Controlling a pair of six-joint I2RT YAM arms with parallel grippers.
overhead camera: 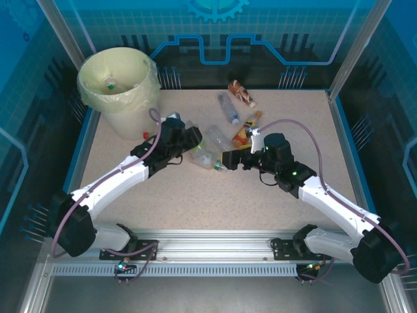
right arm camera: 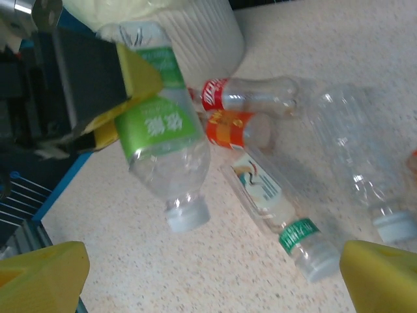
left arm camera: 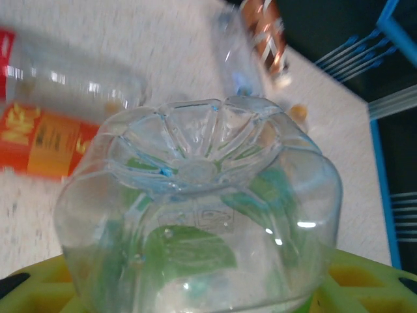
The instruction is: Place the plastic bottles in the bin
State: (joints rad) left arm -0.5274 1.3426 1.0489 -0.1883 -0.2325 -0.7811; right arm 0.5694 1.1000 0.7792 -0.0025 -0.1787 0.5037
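Left tool (overhead camera: 194,145) pinching a green-labelled bottle (right arm camera: 159,130) over the bench (overhead camera: 195,215) — right tool (right arm camera: 215,270) spread wide beside it, other plastic bottles (overhead camera: 229,109) lying nearby, bag-lined bin (overhead camera: 120,114) at the far-left corner.

The green-labelled bottle (right arm camera: 163,130) is clear, glossy plastic with a smooth printed label; the table (overhead camera: 195,202) looks matt and speckled; the bin (overhead camera: 127,120) is ribbed cream plastic; its bag (overhead camera: 143,85) is thin, crinkled, translucent film.

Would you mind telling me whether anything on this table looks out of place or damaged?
Nothing spilled or clearly broken. The small clear plastic bottles lie scattered on their sides, and the left gripper holds a green-labelled one askew.
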